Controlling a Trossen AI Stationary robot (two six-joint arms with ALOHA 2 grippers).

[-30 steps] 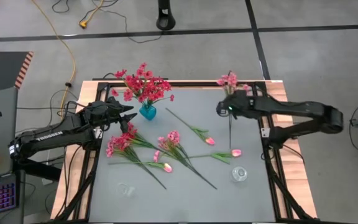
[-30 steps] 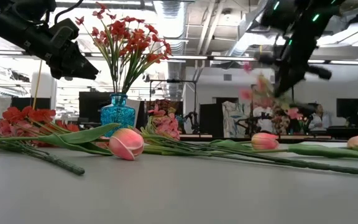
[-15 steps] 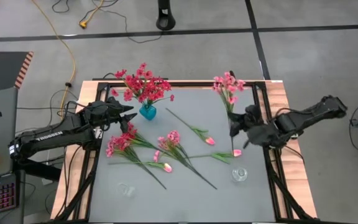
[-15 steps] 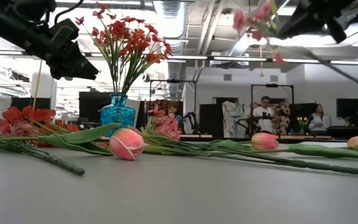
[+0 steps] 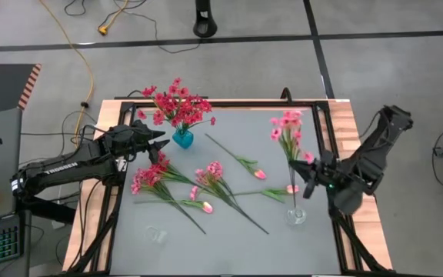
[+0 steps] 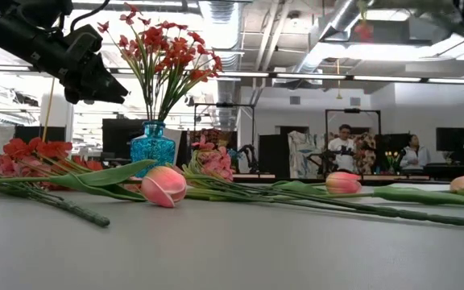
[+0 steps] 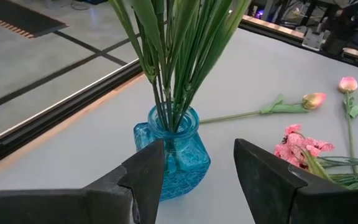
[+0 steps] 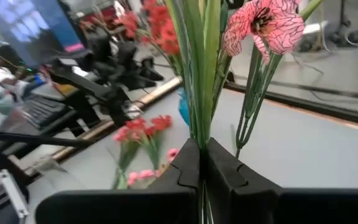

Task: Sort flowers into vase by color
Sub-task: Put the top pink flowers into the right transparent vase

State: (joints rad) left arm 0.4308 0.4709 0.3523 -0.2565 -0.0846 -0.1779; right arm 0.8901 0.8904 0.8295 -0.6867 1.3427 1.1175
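Grey bench [image 5: 229, 238] with loose flowers [image 5: 206, 185] scattered across its middle, and the right gripper [image 5: 308, 171] is up over the right edge, clamped shut on a pink sprig [image 5: 288, 131] whose stem runs roughly front-to-back with the blooms toward the far edge. Clear glass vase [image 5: 295, 215] sits just nearside of that gripper near the right edge, so I'd guess the stem end has to tip down into it. Left gripper [image 5: 158, 144] waits, fingers apart and empty, right beside the blue vase [image 5: 182, 138] of red flowers [image 5: 177, 105] at the far-left corner.
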